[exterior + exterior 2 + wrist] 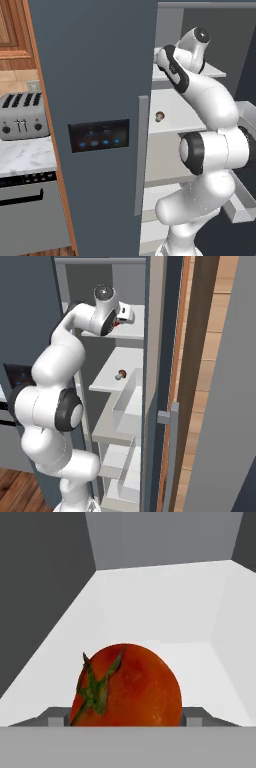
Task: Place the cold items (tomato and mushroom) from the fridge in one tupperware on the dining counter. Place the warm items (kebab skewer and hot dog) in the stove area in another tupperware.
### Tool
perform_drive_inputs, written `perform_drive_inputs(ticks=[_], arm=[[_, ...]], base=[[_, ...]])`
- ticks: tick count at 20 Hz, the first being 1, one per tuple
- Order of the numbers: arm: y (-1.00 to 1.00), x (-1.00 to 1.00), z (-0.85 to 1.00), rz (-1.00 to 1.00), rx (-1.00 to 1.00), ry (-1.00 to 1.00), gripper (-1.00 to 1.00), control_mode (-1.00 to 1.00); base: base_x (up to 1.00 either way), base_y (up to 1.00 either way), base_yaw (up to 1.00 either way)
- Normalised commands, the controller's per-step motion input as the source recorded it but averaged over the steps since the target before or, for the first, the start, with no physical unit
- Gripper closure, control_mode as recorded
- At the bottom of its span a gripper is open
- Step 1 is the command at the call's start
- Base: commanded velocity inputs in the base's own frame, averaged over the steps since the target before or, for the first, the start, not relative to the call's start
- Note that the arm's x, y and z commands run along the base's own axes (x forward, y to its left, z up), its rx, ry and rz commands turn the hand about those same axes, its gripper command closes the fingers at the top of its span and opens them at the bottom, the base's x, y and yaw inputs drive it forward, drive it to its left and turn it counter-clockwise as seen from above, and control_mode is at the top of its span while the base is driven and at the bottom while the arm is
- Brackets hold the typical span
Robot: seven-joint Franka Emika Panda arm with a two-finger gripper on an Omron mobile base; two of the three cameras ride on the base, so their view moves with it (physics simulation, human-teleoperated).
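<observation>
Right in front of you in the hand view sits the tomato, red with a green stem, lying between the jaws; a grey fingertip stands against each of its sides, so the jaws look closed on it at a wide spread, though you cannot tell how firmly. It rests on a white shelf of the fridge. Below the jaws, one shelf down, the mushroom sits near the front edge. Well off to the side of the jaws, beyond the fridge door, a toaster stands on the marble bench.
</observation>
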Motion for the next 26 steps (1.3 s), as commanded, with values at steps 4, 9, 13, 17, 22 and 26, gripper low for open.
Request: perform_drive_inputs(ticks=[4, 9, 13, 17, 22, 26], arm=[[0.00, -0.60, 0.00, -0.01, 0.00, -0.41, 1.00, -1.00], [0.00, -0.85, 0.22, -0.13, -0.11, -0.34, 1.00, -1.00], [0.08, -1.00, 0.67, -0.22, -0.18, -0.19, 1.00, -1.00], [0.06, -1.00, 0.49, -0.27, -0.07, -0.02, 1.00, -1.00], [0.09, -1.00, 0.26, -0.28, 0.00, 0.24, 1.00, -1.00], [0.03, -0.95, 0.26, -0.26, 0.04, 0.55, 1.00, -1.00]], base=[[0.00, 0.00, 0.00], [0.00, 0.00, 0.00], [0.00, 0.00, 0.00], [0.00, 0.00, 0.00], [0.00, 0.00, 0.00], [0.00, 0.00, 0.00]])
